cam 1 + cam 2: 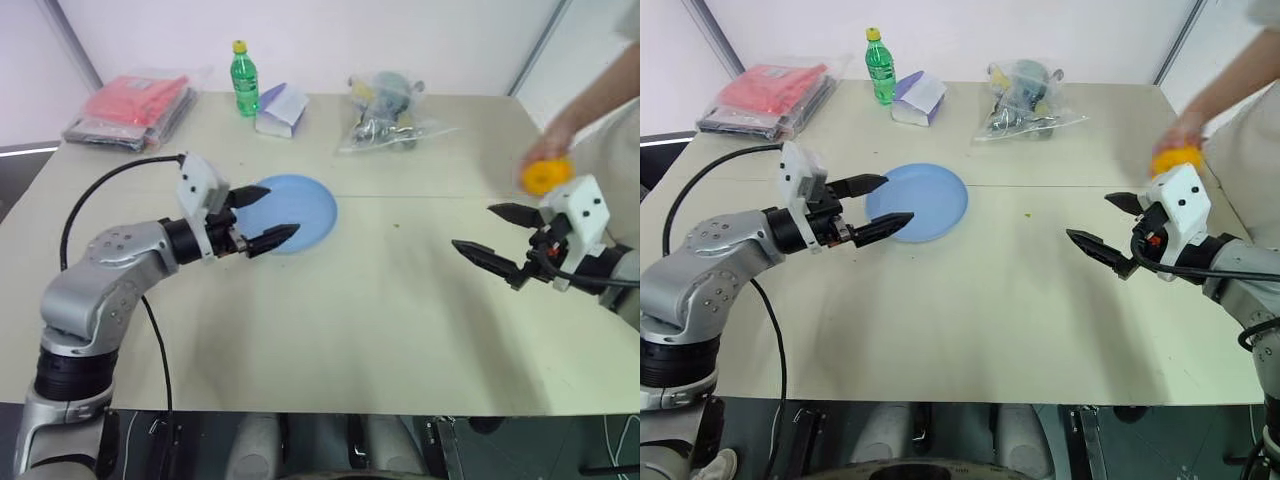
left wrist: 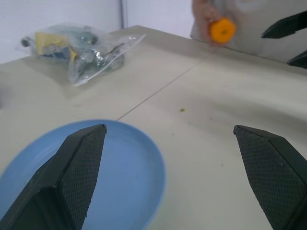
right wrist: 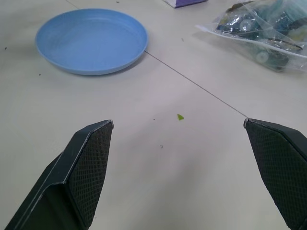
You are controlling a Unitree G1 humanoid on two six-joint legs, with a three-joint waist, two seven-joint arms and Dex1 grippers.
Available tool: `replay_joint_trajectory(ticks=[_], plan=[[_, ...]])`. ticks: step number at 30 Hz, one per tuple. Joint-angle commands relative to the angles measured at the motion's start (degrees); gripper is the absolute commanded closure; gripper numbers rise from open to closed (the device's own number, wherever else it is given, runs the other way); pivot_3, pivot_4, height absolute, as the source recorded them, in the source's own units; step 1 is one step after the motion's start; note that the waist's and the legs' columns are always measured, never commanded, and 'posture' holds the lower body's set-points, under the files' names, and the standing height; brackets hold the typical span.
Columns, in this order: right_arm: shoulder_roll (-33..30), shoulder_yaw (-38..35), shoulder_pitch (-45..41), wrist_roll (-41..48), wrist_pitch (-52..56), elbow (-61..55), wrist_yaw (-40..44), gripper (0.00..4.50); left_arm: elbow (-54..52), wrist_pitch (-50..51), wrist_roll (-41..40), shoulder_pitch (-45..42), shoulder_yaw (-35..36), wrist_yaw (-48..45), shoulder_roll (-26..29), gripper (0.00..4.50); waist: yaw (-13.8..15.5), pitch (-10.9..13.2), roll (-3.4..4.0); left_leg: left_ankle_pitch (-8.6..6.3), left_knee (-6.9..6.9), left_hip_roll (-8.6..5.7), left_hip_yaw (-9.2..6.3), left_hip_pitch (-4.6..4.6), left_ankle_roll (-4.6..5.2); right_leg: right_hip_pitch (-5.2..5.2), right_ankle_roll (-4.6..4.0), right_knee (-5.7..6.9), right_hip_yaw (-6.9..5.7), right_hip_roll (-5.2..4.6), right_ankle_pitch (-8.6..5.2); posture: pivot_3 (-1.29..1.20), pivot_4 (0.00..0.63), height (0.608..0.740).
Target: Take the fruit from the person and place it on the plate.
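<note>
Handover step judged to be in hand: the fruit (image 1: 546,176) is held in the person's hand (image 1: 556,137) at about 3 o'clock of the table (image 1: 400,320), just behind the right gripper (image 1: 495,234), not yet between its fingers. That gripper is spread wide and empty; the left gripper (image 1: 262,214) is likewise spread, empty, hovering over the near edge of the plate (image 1: 310,205) at about 10 o'clock of the table's middle. For a clean take, the right gripper should be turned toward the fruit, the fruit centred between the fingers, and closure made gently and only once the person's fingers are clear. The left gripper would be better drawn off the plate. The person is cut off at the frame edge; the hand and fruit are blurred, so the grip on the fruit cannot be made out.
</note>
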Motion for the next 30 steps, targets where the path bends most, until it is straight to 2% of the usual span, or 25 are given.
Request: replay_joint_trajectory(ticks=[1,11,30], plan=[[-0.46,-1.03,-1.12,0.11,-0.85,-0.01,0.33,0.0,-2.16,0.28,-0.99,-0.17,1.98,0.57,0.79,0.05,0.05,0.0,0.0,0.0,0.0,0.0,0.0,0.0,0.0,0.0,0.0,0.0,0.0,0.0,0.0,0.0,0.15,0.731],[-0.2,-0.52,-1.54,-0.55,-1.62,1.05,0.69,0.0,-2.95,1.32,-1.87,1.13,4.07,2.64,1.87,0.05,0.0,0.0,0.0,0.0,0.0,0.0,0.0,0.0,0.0,0.0,0.0,0.0,0.0,0.0,0.0,0.0,0.15,0.731],[-0.22,0.6,-3.57,-1.77,-2.86,2.66,1.3,0.0,-2.48,-0.48,-0.06,1.5,2.79,2.01,2.37,0.05,0.01,0.0,0.0,0.0,0.0,0.0,0.01,0.0,0.0,0.0,0.0,0.0,0.0,-0.01,0.0,0.0,0.15,0.731]])
